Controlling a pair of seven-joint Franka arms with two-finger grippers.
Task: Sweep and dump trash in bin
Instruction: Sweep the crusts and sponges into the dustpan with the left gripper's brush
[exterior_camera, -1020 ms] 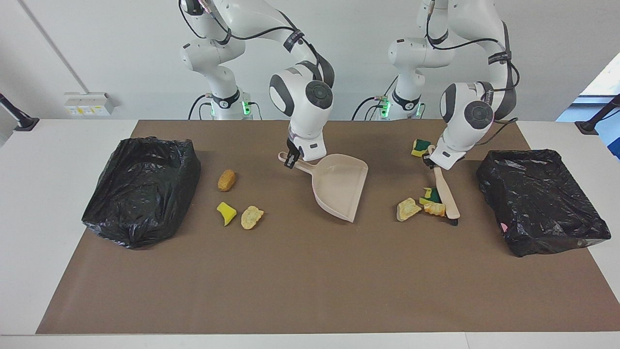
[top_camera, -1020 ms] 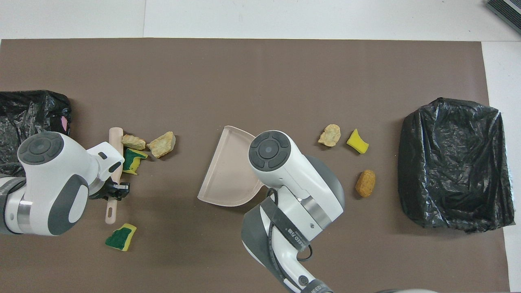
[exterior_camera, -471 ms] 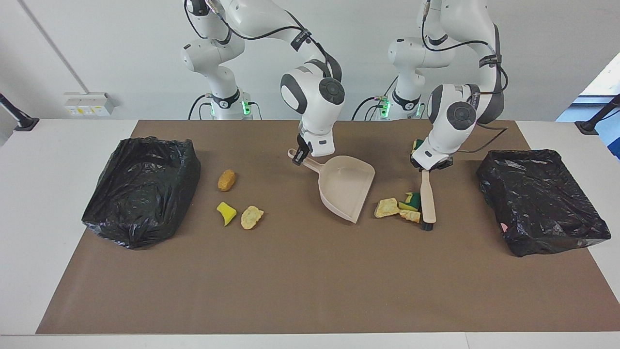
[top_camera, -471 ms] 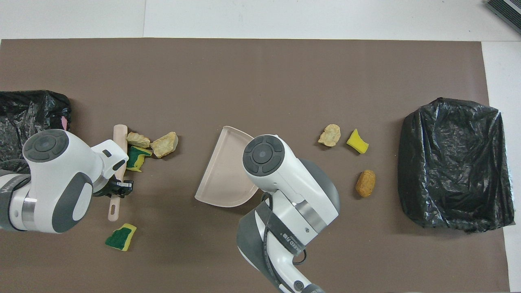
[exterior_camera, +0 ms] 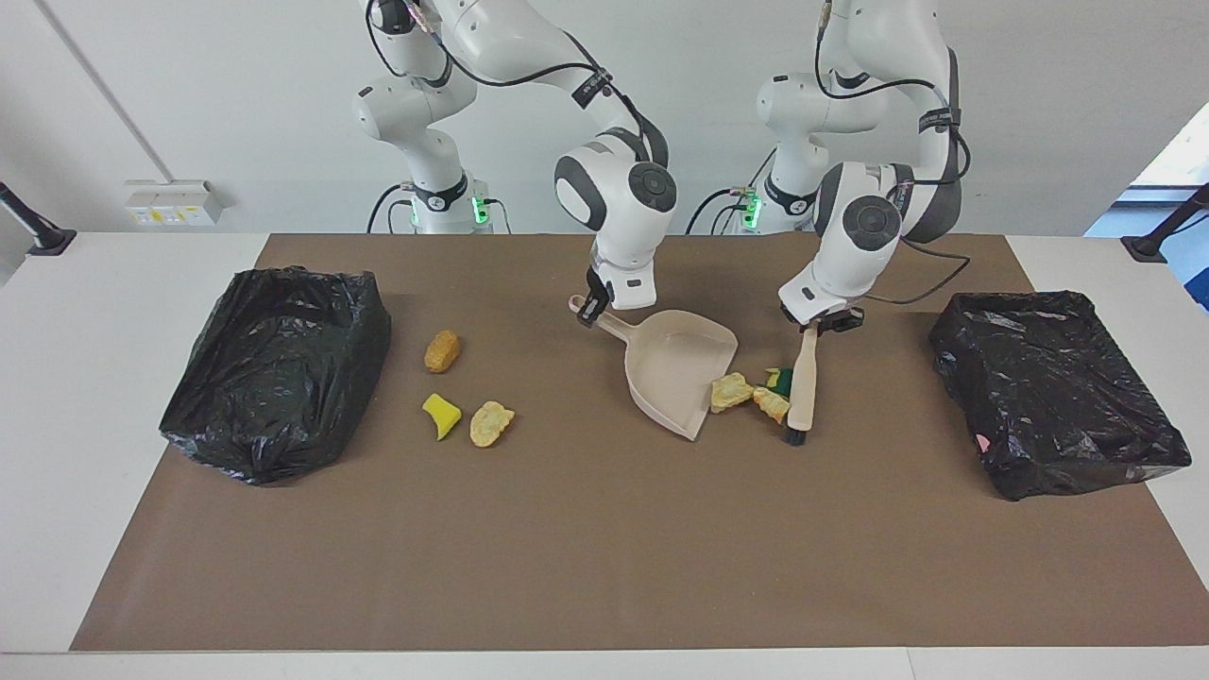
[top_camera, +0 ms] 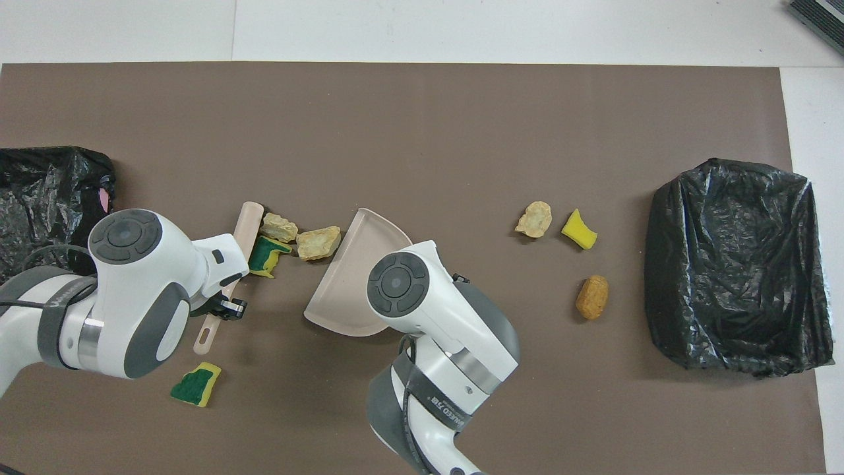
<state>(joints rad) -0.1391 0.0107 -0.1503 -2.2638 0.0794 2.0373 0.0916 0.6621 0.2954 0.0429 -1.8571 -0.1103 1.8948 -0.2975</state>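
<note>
beige dustpan [exterior_camera: 678,370] sits on the bench, its handle clamped in the right hand [exterior_camera: 590,310]. the left hand [exterior_camera: 820,326] is clamped on a brush [exterior_camera: 801,382], pressing three trash scraps [exterior_camera: 751,392] against the pan's mouth. three more scraps [exterior_camera: 463,397] lie toward the right arm's end, another [top_camera: 196,385] beside the left hand.

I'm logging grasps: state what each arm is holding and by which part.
Left gripper holds the brush by its handle, bristles down beside the scraps. Right gripper holds the dustpan by its handle's end.
</note>
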